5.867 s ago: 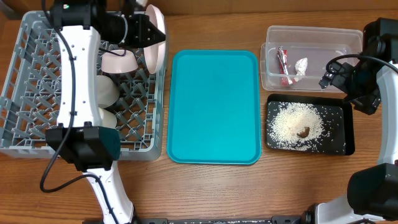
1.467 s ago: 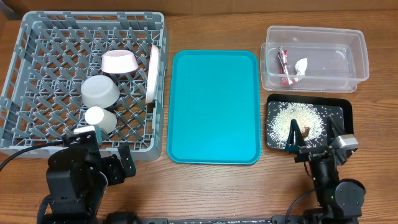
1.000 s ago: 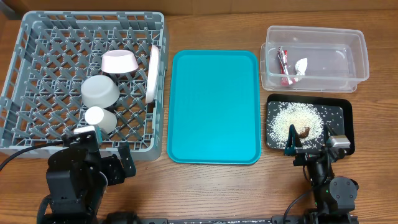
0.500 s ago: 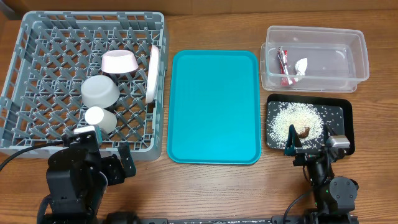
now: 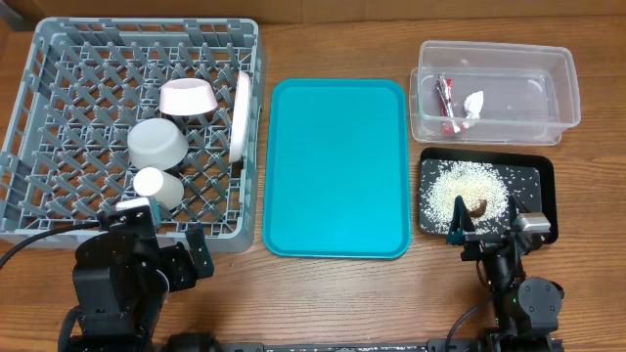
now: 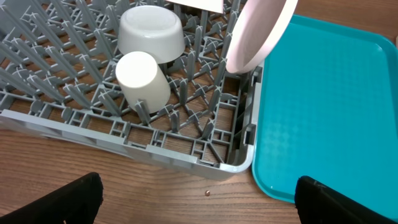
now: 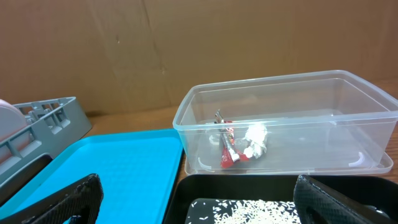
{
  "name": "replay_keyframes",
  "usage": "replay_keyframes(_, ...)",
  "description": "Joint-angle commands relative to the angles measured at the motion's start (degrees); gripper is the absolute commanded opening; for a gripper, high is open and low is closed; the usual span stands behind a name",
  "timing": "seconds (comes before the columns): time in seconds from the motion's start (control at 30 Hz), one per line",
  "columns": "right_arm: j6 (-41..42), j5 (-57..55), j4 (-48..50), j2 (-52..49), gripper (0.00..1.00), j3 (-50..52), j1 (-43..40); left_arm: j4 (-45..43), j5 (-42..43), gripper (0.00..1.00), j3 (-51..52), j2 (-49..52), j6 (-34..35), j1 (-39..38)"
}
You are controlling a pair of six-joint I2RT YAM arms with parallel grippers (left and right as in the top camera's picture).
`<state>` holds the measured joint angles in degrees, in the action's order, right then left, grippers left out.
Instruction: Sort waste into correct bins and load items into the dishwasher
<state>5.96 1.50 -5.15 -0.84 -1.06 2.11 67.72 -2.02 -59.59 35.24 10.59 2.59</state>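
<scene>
The grey dishwasher rack point(image 5: 59, 117) at the left holds the white plate point(image 5: 239, 115) on edge, a pinkish bowl point(image 5: 188, 98), a greyish bowl point(image 5: 158, 143) and a white cup point(image 5: 156, 186). In the left wrist view the cup point(image 6: 144, 79) lies on its side. The clear tub point(image 5: 548, 93) contains the red-and-white wrapper point(image 5: 445, 103) and crumpled paper point(image 5: 473, 104). Rice grains point(image 5: 460, 188) and a brown lump point(image 5: 478, 206) lie in the black tray point(image 5: 546, 200). My left gripper point(image 5: 164, 235) is open at the rack's near corner. My right gripper point(image 5: 486, 227) is open and empty at the black tray's near edge.
A teal serving tray point(image 5: 337, 166) lies bare between the rack and the bins. A tiny brown crumb point(image 6: 207, 193) sits on the wood before the rack's corner. Both folded arms sit at the table's front edge. A cardboard wall point(image 7: 124, 50) stands behind the tub.
Both arms have drawn back from over the rack and the bins to the front edge. Over the last second nothing has moved.
</scene>
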Motion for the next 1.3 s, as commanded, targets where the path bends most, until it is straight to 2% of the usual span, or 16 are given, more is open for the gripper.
replay_keyframes(0.0, -0.2, 0.3, 0.4, 0.7, 1.0, 0.6, -0.3, -0.2, -0.5, 1.0, -0.2, -0.4, 0.2, -0.4)
replay_keyframes(0.23, -0.2, 0.3, 0.4, 0.7, 1.0, 0.6, -0.3, -0.6, -2.9, 1.0, 0.3, -3.1, -1.0, -1.1)
replay_keyframes(0.4, -0.2, 0.2, 0.4, 0.7, 1.0, 0.6, -0.3, -7.6, -2.4, 1.0, 8.3, -9.7, -0.7, -1.1)
replay_keyframes(0.8, -0.2, 0.3, 0.4, 0.7, 1.0, 0.6, -0.3, -44.9, 0.6, 1.0, 44.8, -31.0, -0.7, -1.1)
replay_keyframes(1.03, -0.2, 0.2, 0.4, 0.7, 1.0, 0.6, -0.3, -68.8, 0.6, 1.0, 59.4, -35.1, -1.9, -1.1)
replay_keyframes(1.2, -0.2, 0.2, 0.4, 0.7, 1.0, 0.6, -0.3, -67.8, 2.9, 1.0, 59.3, -35.1, -7.8, -1.2)
replay_keyframes(1.27, -0.2, 0.3, 0.4, 0.7, 1.0, 0.6, -0.3, -66.3, 3.7, 1.0, 59.3, -35.1, -7.8, -1.2)
